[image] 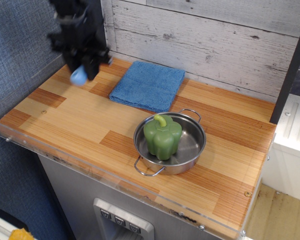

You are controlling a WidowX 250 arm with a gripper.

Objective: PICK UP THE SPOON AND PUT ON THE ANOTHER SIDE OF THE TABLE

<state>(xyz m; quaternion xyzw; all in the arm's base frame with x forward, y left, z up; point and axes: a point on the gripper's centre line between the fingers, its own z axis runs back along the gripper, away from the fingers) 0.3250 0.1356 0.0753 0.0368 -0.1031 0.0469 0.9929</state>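
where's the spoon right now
The spoon is off the table, held in the gripper above the far left corner, just left of the blue cloth.

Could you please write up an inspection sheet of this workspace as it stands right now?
Surface: wooden table of striped light and reddish planks with a clear acrylic edge; nothing spilled.
Job's things: spoon, light-blue handle showing, held in the air over the table's far-left corner; its bowl is hidden.
Clutter: blue cloth lying flat by the back wall; steel two-handled pot at centre-right with a green pepper standing in it.
Grippers: gripper motion-blurred, shut on the spoon, clear of the surface.
Cables: nothing seen.
Surroundings: whitewashed plank wall behind, blue textured panel at the left, grey cabinet below.
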